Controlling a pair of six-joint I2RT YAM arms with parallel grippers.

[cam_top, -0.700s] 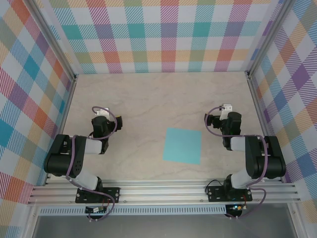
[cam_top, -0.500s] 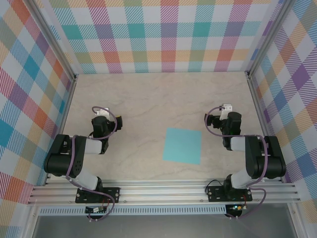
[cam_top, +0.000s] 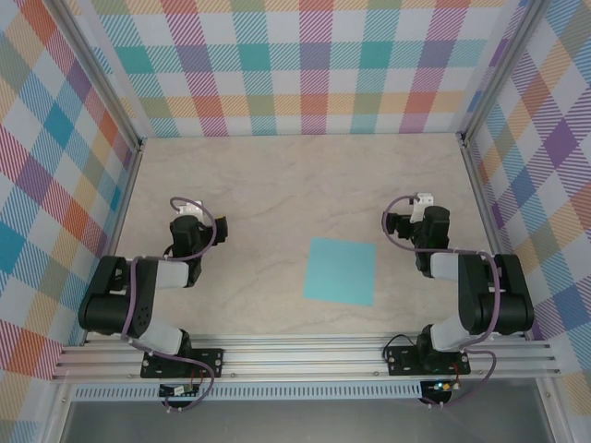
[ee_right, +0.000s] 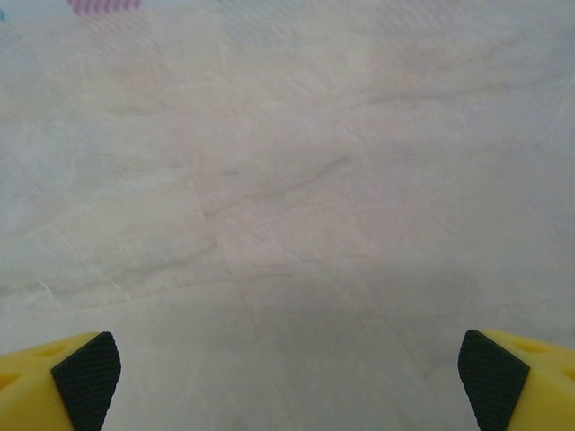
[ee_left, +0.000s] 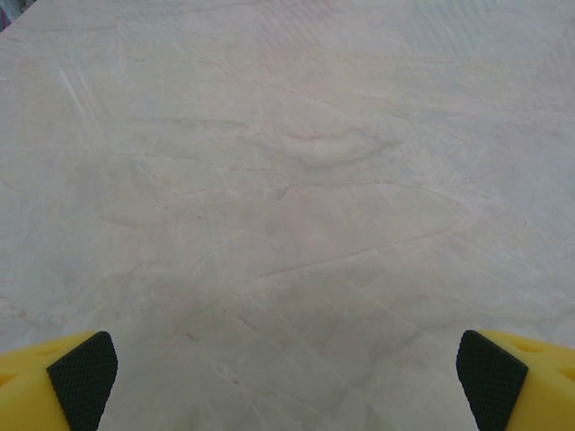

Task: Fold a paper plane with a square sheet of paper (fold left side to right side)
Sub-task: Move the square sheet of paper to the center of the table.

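- Your square sheet of paper (cam_top: 340,271) lies flat, turquoise up, near the tabletop's (cam_top: 277,185) near edge, right of centre.
- Your left gripper (ee_left: 286,377) and right gripper (ee_right: 287,377) both stand spread wide over bare tabletop.

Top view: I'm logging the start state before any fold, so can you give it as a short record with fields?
paper: turquoise square, flat, unfolded, on the table between the arms, nearer the right one
left fingers: wide open, over bare table, nothing between them
right fingers: wide open, over bare table, nothing between them
contact with paper: none
fold: not yet begun
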